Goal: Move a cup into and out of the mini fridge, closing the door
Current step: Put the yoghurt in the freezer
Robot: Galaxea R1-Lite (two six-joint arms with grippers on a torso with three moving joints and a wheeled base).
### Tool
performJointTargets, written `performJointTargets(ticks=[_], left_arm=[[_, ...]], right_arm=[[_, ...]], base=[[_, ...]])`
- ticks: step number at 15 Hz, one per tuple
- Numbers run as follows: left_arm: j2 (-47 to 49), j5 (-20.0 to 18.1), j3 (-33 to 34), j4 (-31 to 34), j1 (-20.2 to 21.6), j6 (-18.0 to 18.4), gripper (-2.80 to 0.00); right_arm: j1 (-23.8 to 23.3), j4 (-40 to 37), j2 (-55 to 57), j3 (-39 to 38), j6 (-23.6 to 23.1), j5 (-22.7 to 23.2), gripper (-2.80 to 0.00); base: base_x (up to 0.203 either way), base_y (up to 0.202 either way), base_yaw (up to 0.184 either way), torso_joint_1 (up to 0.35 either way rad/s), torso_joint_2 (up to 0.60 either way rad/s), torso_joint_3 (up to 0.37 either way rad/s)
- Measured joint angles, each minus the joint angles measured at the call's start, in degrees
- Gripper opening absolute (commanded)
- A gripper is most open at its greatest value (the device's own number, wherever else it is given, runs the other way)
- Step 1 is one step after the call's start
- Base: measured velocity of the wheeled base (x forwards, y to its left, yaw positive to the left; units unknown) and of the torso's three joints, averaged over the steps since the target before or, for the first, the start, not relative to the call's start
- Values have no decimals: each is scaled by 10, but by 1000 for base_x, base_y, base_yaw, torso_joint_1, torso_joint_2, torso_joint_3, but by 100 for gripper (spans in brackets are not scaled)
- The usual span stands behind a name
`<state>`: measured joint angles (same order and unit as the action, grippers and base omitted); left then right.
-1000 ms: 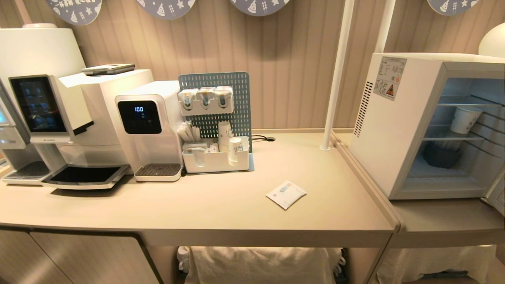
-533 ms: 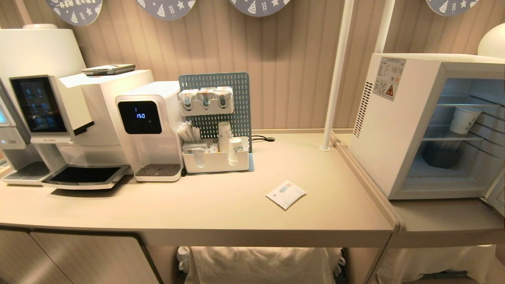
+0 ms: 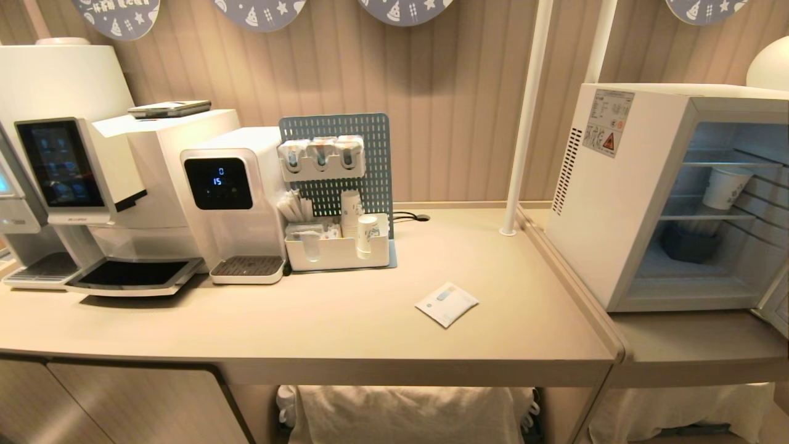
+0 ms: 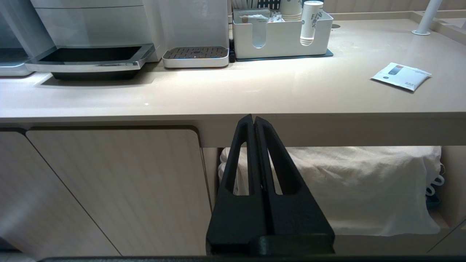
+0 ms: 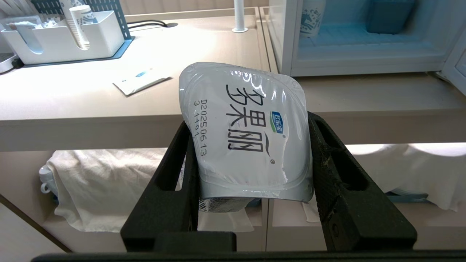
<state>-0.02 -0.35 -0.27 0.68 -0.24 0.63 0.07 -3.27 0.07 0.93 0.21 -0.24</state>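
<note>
In the right wrist view the cup (image 5: 247, 134), white with a foil lid printed in dark characters, sits clamped between the fingers of my right gripper (image 5: 248, 122), lid facing the camera. It hangs in front of the counter edge, below and left of the mini fridge (image 5: 287, 36). The mini fridge (image 3: 622, 203) stands open on the counter at the right. Only an edge of its door (image 3: 778, 305) shows. My left gripper (image 4: 252, 118) is shut and empty, parked below the counter's front edge. Neither arm shows in the head view.
A coffee machine (image 3: 74, 172), a water dispenser (image 3: 234, 203) and a white organiser (image 3: 336, 250) with paper cups line the back left. A sachet (image 3: 447, 303) lies mid-counter and a white pole (image 3: 524, 117) stands beside the fridge. Inside are a paper cup (image 3: 727, 187) and a dark tub (image 3: 690, 243).
Only the digits on the water dispenser's display differ. Nothing else in the head view has moved.
</note>
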Motion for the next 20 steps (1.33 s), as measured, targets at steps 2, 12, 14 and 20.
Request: performJointTargets(ticks=[2, 12, 14, 20], left_arm=[[0, 0, 0, 0, 0, 0, -280], [0, 0, -1, 1, 0, 1, -280], [0, 0, -1, 1, 0, 2, -280], [0, 0, -1, 1, 0, 1, -280]], right_arm=[[0, -5, -1, 3, -1, 1, -280], [0, -1, -1, 2, -1, 0, -280], [0, 0, -1, 2, -1, 0, -280], [0, 0, -1, 2, -1, 1, -280]], base=[[0, 0, 0, 0, 0, 0], [0, -59, -2, 1, 0, 0], [0, -193, 1, 3, 2, 0], [0, -193, -1, 2, 4, 2]])
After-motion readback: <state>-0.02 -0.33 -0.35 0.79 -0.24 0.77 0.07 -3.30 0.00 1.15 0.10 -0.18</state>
